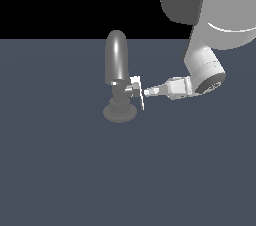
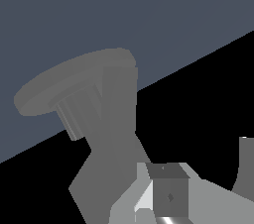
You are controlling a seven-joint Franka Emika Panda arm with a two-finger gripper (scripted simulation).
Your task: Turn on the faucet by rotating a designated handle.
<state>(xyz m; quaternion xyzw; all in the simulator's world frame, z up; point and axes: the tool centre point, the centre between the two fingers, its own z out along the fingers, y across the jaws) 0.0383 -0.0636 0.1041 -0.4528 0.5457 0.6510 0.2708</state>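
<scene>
The faucet (image 1: 116, 60) stands on the dark floor, with a tall rounded grey spout, a ribbed neck and a round flared base (image 1: 120, 113). The handle (image 1: 140, 93) is a thin silver-white lever on a short knob on the exterior view's right side of the faucet. My gripper (image 1: 148, 91) reaches in level from the exterior view's right, its fingers together and empty, the tip at or just short of the lever. In the wrist view the faucet base (image 2: 59, 86) and body fill the middle, with my fingertips (image 2: 168, 196) close before them.
The flat dark grey-blue floor (image 1: 60, 170) spreads around the faucet. My arm's large white links (image 1: 205, 65) hang above and to the exterior view's right of the faucet.
</scene>
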